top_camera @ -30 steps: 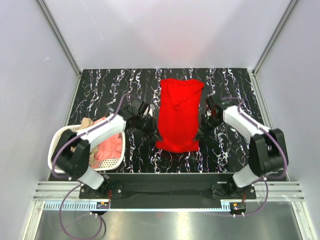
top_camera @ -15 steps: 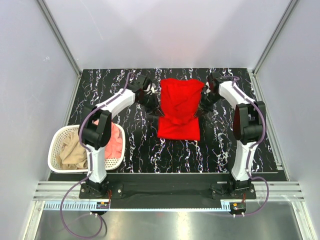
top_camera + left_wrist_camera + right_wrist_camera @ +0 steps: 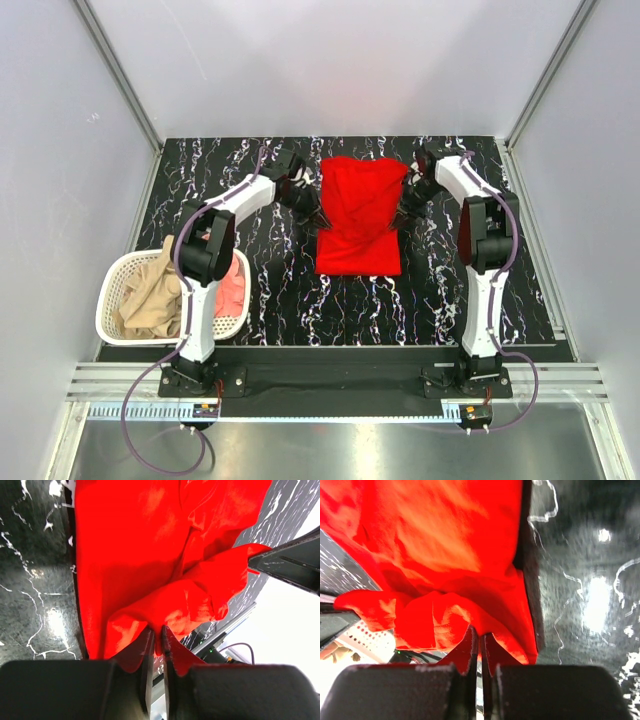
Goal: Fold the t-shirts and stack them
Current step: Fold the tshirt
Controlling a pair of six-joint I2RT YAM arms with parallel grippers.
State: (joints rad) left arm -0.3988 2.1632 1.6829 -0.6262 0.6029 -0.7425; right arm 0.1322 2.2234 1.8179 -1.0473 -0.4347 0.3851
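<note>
Centre of frame: red shirt (image 3: 360,215), partly folded, on the tabletop (image 3: 220,170). The left gripper (image 3: 303,200), jaws nearly closed, pinches a bunched fold at its left edge; the right gripper (image 3: 408,195), jaws closed, pinches the right edge. Lower left: tan shirt (image 3: 150,295) and pink shirt (image 3: 232,285) in the basket (image 3: 110,300)

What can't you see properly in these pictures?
- Top view: the left arm covers part of the basket, so how many shirts lie inside is unclear.
- Wrist views: the red t-shirt runs past the frame edges.
- Right wrist view: the basket is only a blurry sliver.
- Top view: the jaws are too small to judge.
</note>
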